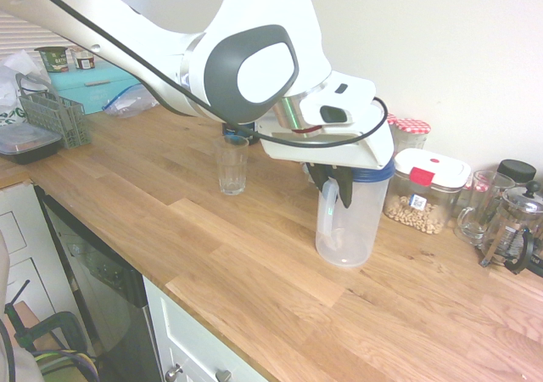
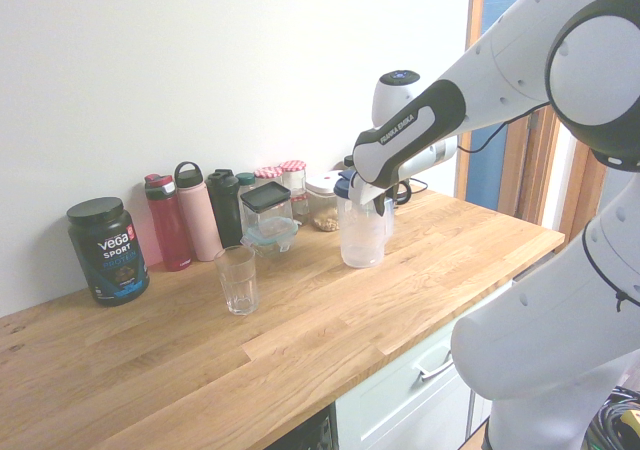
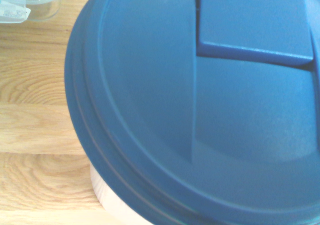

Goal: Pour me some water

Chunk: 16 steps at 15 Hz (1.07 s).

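Wrist view shows the blue lid (image 3: 210,110) filling the frame, and the gripper (image 1: 333,181) is clamped shut on the handle of the jug (image 1: 346,221), which stands on the counter (image 1: 254,272) well apart from the glass (image 1: 231,165). Open the gripper and let go of the jug.

Glossy white arm (image 1: 153,51) with dark grey joint caps, black cable, dark pincer (image 1: 333,185).

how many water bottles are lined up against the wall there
3: a red bottle next to the protein tub, a pink bottle in the middle, and a dark bottle by the food containers. More may be hidden behind the arm.
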Each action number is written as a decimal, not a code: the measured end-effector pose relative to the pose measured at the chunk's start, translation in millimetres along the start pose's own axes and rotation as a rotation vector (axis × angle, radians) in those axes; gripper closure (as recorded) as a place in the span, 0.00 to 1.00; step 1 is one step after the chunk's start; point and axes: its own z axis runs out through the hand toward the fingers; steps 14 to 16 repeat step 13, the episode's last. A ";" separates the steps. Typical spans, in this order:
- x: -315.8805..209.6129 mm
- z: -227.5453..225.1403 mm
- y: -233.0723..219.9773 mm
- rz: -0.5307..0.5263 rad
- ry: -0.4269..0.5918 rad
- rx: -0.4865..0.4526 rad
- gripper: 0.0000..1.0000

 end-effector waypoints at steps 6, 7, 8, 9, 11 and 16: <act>-2.6 3.0 -1.0 0.001 -0.026 -0.024 0.00; -2.2 1.9 -0.1 0.004 -0.045 -0.038 0.00; -2.1 -0.5 1.0 0.012 -0.077 -0.057 0.00; -4.6 -3.9 1.3 0.018 -0.125 -0.073 0.00; -16.6 -17.9 -0.5 0.006 -0.206 -0.085 0.00; -33.8 -41.0 -6.1 -0.032 -0.258 -0.070 0.00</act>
